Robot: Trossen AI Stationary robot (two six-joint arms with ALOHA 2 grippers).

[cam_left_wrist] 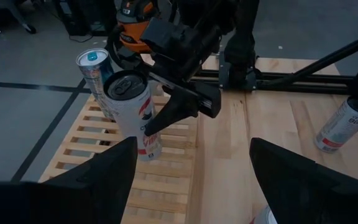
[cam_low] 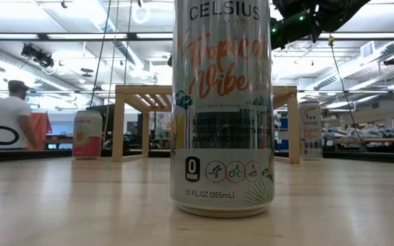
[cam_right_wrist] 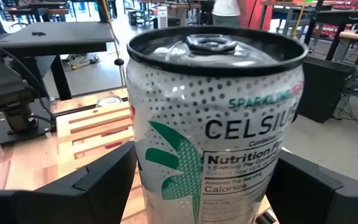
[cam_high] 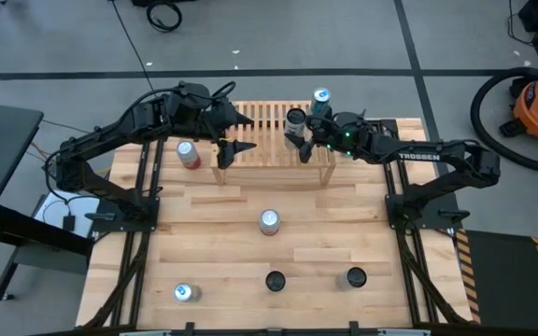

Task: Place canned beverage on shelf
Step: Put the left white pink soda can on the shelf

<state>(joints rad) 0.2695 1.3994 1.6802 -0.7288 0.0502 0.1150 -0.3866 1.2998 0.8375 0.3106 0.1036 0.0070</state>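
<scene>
- I am seeing the right gripper (cam_high: 299, 142) straddling a white Celsius can (cam_high: 295, 119) on the shelf (cam_high: 260, 117), one finger on each side of it; in the right wrist view the can (cam_right_wrist: 213, 118) is filling the space between the fingers, and I cannot tell whether they are pressing it or standing just clear.
- That can is standing upright on the slatted top toward the shelf's right end, with a blue-lidded can (cam_high: 321, 97) just beside it at the far right corner.
- I am watching the left gripper (cam_high: 232, 131) hanging over the shelf's left end with its fingers spread wide and nothing between them.
- A red-and-white can (cam_high: 188, 154) is standing on the table just left of the shelf.
- Nearer the front, a silver-topped can (cam_high: 269, 221) is standing mid-table, and it is hidden behind a nearer can in the low view (cam_low: 223, 109).
- Three more cans are sitting along the near edge: one at the left (cam_high: 184, 293), two dark-topped ones (cam_high: 276, 280) (cam_high: 356, 277) to its right.
</scene>
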